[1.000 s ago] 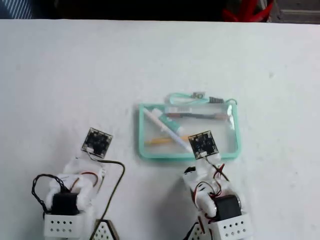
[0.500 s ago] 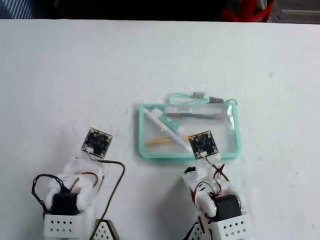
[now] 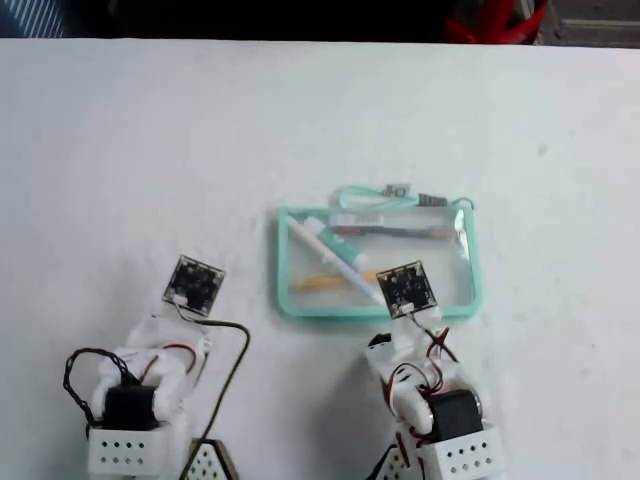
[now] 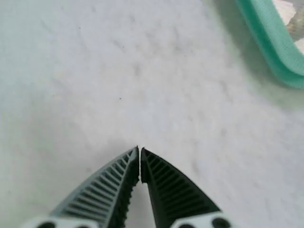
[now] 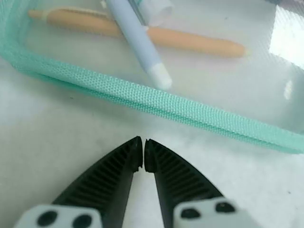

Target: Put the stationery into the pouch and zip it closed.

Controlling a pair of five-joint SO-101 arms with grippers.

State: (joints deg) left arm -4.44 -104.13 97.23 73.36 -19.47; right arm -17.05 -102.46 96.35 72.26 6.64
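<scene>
- The pouch (image 3: 470, 300) lies flat on the white table (image 3: 150, 130), out in front of the right arm and near the middle of the tabletop. It is a rounded rectangle with see-through plastic walls and a mint-green border.
- From the right wrist view the border (image 5: 156, 102) is a woven mesh binding, raised like a soft cord around the smooth, glossy plastic.
- Inside the pouch a pale blue pen (image 3: 335, 258) with a white tip lies at a slant. It crosses over an orange pen (image 3: 325, 283) that lies along the near edge.
- A dark brownish pen (image 3: 395, 232) lies along the far edge, also inside the pouch.
- A white cylindrical piece (image 5: 159, 7) sits at the blue pen's far end; what it is cannot be made out.
- A mint-green strap (image 3: 365, 197) loops on the table just beyond the pouch's far edge, with small dark fittings at its right end. Whether the zip is drawn closed cannot be seen.
- The right gripper (image 5: 143, 142), with black ribbed fingers, has its tips pressed together on nothing. It hangs over bare table just short of the pouch's near edge.
- The left gripper (image 4: 139, 151), with grey ribbed fingers, likewise has its tips together and empty over the matte table, with a corner of the pouch off to one side.
</scene>
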